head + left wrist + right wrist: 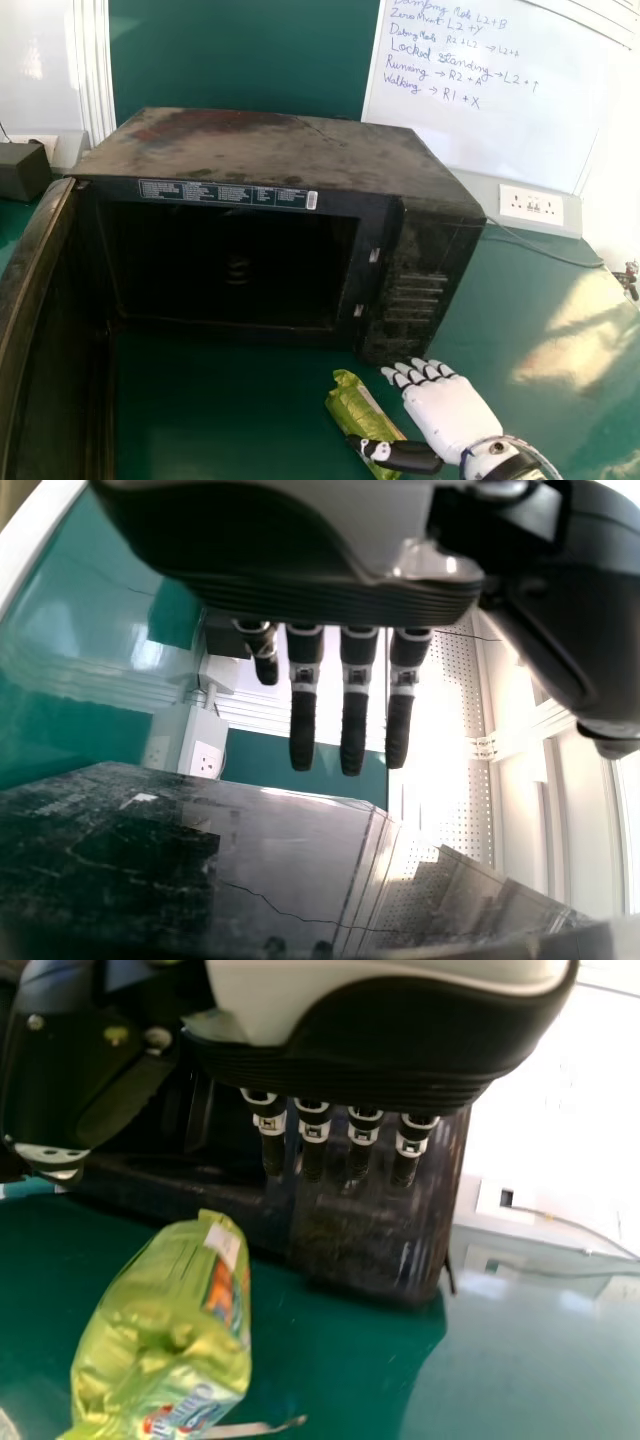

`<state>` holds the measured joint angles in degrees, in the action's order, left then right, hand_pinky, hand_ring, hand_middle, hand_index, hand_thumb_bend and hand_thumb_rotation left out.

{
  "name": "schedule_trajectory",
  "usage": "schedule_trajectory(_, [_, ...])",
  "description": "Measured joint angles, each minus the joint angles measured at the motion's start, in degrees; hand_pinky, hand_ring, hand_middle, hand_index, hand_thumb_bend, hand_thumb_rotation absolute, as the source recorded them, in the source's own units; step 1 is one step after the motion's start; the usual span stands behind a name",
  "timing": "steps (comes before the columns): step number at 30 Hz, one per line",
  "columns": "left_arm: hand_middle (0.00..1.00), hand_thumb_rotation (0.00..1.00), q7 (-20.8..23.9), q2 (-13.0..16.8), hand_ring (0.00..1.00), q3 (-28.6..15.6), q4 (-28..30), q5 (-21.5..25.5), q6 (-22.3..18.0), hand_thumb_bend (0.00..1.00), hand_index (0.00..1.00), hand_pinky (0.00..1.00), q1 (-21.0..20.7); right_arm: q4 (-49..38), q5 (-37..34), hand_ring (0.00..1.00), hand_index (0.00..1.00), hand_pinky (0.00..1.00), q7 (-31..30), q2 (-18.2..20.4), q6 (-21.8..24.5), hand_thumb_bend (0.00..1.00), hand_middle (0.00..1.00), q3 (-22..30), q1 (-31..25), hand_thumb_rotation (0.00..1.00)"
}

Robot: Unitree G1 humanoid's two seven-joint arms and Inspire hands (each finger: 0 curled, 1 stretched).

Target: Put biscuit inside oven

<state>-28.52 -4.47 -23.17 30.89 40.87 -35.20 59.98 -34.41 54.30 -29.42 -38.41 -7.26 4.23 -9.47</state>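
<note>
The biscuit packet (350, 402) lies on the desk (210, 405) in front of the oven (270, 150), toward the oven's control-panel side and outside its cavity (180, 255). Just beside the packet, also in front of the oven, is the right hand (450, 412), its fingers straight and grasping nothing. Its thumb overlaps the packet in the head view; whether they touch, I cannot tell. The door (35, 300) stands open at the oven's left side. The left hand (303, 720), in the left wrist view, is released too, fingers extended.

The step in hand looks like picking up the packet, with the door already dealt with. Next, the right hand should bring palm and fingers around the packet, close on it, then lift and carry it leftward into the oven's opening. The slick wrapper could slip, and the packet might catch the oven's front edge.
</note>
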Motion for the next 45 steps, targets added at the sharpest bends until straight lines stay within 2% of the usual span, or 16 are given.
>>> schedule_trajectory(13, [0.75,0.92,-0.3,0.0,0.70,0.3,0.0,0.0,0.0,0.98,0.74,0.63,0.4,0.0,3.0,1.00,1.00,0.98,-1.8,1.0,3.1,0.89,1.00,-3.5,1.3,0.98])
schedule_trajectory(23, [0.74,0.90,-0.3,-0.2,0.70,1.0,0.0,0.2,-0.2,0.94,0.74,0.63,1.7,2.3,5.9,1.00,1.00,0.98,0.7,1.1,3.0,0.88,1.00,-4.8,0.1,0.99])
schedule_trajectory(30, [0.75,0.90,-1.1,-0.2,0.71,0.4,-2.0,-3.8,-6.3,0.93,0.74,0.63,1.6,3.9,7.1,1.00,1.00,0.96,1.7,1.3,2.9,0.85,1.00,-6.2,-0.3,0.94])
schedule_trajectory(45, [0.75,0.88,-0.8,0.1,0.71,0.4,-4.0,-5.3,-9.0,0.91,0.74,0.64,1.3,7.0,9.5,0.99,1.00,0.93,4.2,2.1,3.5,0.84,1.00,-8.7,-0.2,0.93])
